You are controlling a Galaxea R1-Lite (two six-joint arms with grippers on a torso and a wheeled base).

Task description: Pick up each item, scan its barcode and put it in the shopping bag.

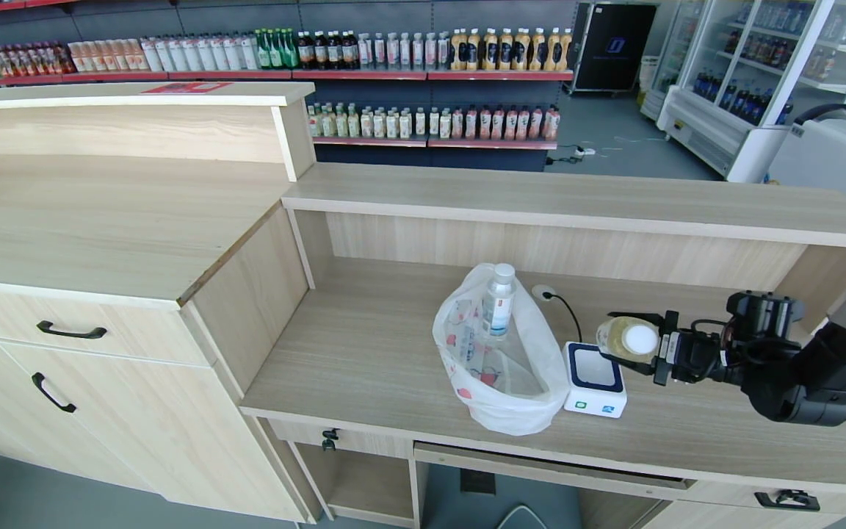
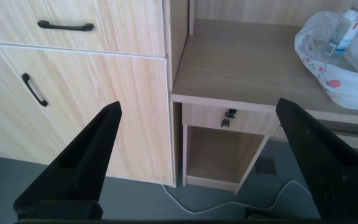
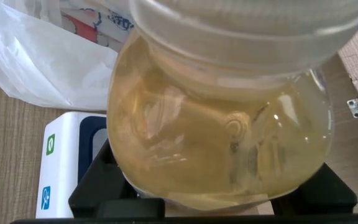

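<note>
The right fingers (image 1: 643, 319) are clamped on a white-capped bottle of yellow drink (image 1: 612, 338), over the right part of the counter (image 1: 364, 353). The scanner (image 1: 593, 378) sits at the bottle's 7 o'clock, just beside it. At the scanner's 9 o'clock, touching it, slumps the shopping bag (image 1: 511, 400), with a water bottle (image 1: 499, 300) upright inside. A black cable (image 1: 568, 312) runs at the scanner's 12 o'clock. The left fingers (image 2: 79, 168) are spread wide, over the floor before the cabinet (image 2: 104, 93).

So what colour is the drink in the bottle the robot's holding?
The bottle holds pale golden-yellow drink, clearest in the right wrist view.
</note>
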